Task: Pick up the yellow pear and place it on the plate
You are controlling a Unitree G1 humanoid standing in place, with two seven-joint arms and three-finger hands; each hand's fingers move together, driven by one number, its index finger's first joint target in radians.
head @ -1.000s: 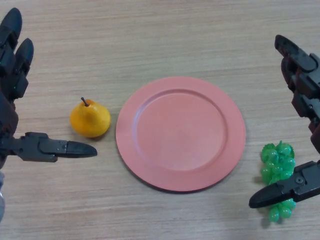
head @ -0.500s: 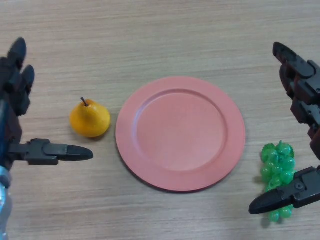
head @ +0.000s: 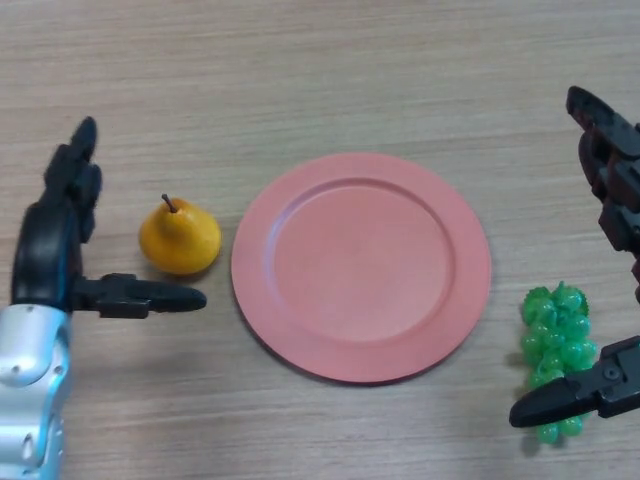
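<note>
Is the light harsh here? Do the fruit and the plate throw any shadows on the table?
In the head view the light looks soft and even: the yellow pear and the plate cast only thin, faint shadows at their lower edges, the left hand a slightly darker one; no glare on the table.

Pretty bright, even light all over the table (head: pixel 330 60), no glare anywhere. Only soft, faint shadows under the plate (head: pixel 361 267) and pear (head: pixel 180 239).
</note>
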